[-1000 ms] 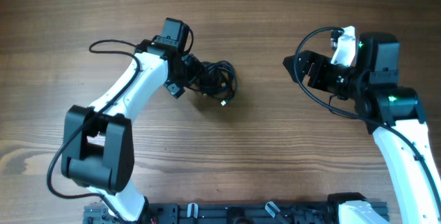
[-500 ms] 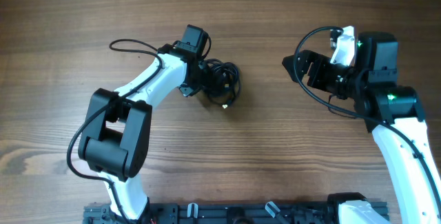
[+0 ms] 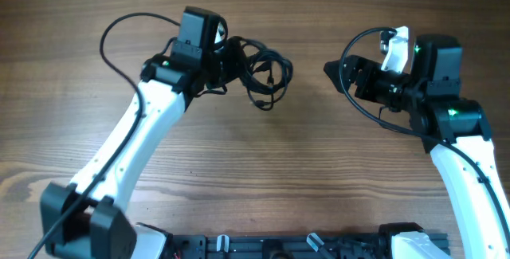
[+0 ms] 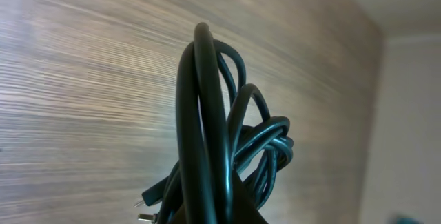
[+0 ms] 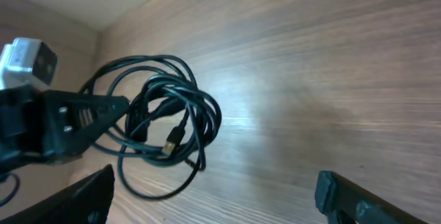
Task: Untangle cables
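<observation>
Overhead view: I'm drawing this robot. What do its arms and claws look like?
The left arm and right arm have white links and black blocky joints. The left claw and right claw are black. A black cable loops off each; green lights dot the right arm.

Thin black cables are bunched in tangled loops, one tip gold.

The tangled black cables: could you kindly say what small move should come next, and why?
Probably move the open right gripper to a free loop of the tangle of thin black cables: the left gripper is shut on it; the right holds nothing.
</observation>
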{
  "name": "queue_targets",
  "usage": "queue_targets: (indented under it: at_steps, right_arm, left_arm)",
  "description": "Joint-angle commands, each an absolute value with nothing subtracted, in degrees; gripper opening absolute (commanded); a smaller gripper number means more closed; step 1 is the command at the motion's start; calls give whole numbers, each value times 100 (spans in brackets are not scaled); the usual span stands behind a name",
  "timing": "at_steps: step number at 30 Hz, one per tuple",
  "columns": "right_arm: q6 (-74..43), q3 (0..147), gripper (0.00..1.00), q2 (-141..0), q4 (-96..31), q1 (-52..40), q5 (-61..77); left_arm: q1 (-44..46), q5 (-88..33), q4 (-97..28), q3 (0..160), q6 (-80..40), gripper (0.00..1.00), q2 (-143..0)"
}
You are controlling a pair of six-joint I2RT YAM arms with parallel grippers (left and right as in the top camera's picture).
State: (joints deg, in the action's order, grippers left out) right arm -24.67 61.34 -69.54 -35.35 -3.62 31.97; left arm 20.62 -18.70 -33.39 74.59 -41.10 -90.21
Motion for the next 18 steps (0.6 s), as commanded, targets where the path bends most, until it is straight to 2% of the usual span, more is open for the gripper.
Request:
queue_targets:
  at_steps: [1,8,12,15,18]
  right_arm:
    - [-2714,6261,93,-6991,-3437,-386,3452]
    - [-2716,6261,81,-6991,-3461,-408,3791]
    - [-2696,6261,68,-6991,-3483,-412,4012]
    - [-2753,6261,61,-6991,-3356,-502,4106]
    - [-3356,6261,56,-6991,-3072,-735,4104]
  left_arm:
    - [2034,-2880,-3315,7590,-3920,4,-8735]
    - [2008,-3879,-3288,7588,-3920,4,-8737]
    - [1806,-4309,-2923,7588,-3940,4,-8737]
    - [1831,-4198,-2740,7588,-3358,4,-8737]
    - [1977,-3682,-2626,7588,-3332,4,-8737]
